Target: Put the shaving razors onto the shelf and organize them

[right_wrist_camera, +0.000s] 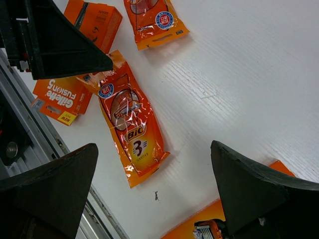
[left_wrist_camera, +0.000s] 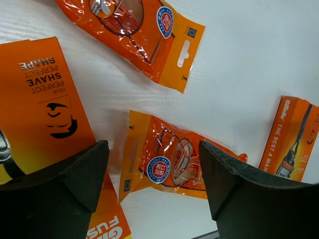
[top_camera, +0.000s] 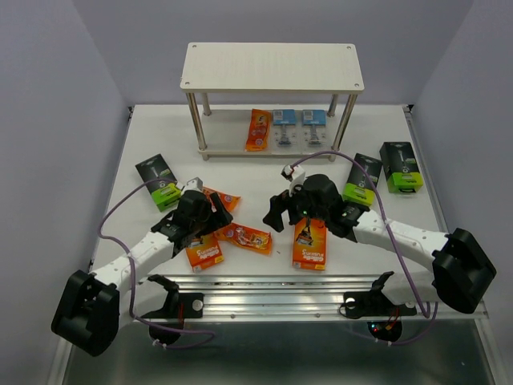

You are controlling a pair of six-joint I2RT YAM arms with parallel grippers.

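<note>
The shelf (top_camera: 272, 66) stands at the back; its lower board holds an orange foil packet (top_camera: 258, 129) and two clear-blue blister packs (top_camera: 283, 127). On the table lie black-and-green boxes (top_camera: 158, 182) (top_camera: 362, 180) (top_camera: 401, 166), flat orange boxes (top_camera: 203, 251) (top_camera: 309, 243) and orange foil packets (top_camera: 244, 237) (top_camera: 223, 199). My left gripper (top_camera: 213, 219) (left_wrist_camera: 153, 149) is open and empty, low over a foil packet (left_wrist_camera: 174, 164). My right gripper (top_camera: 277, 215) (right_wrist_camera: 153, 148) is open and empty above the table, beside the BIC packet (right_wrist_camera: 132, 129).
The shelf's top board is bare. A metal rail (top_camera: 272, 289) runs along the near table edge. In the right wrist view the left gripper's finger (right_wrist_camera: 60, 45) sits close over an orange box (right_wrist_camera: 62, 97). Grey walls enclose the table on three sides.
</note>
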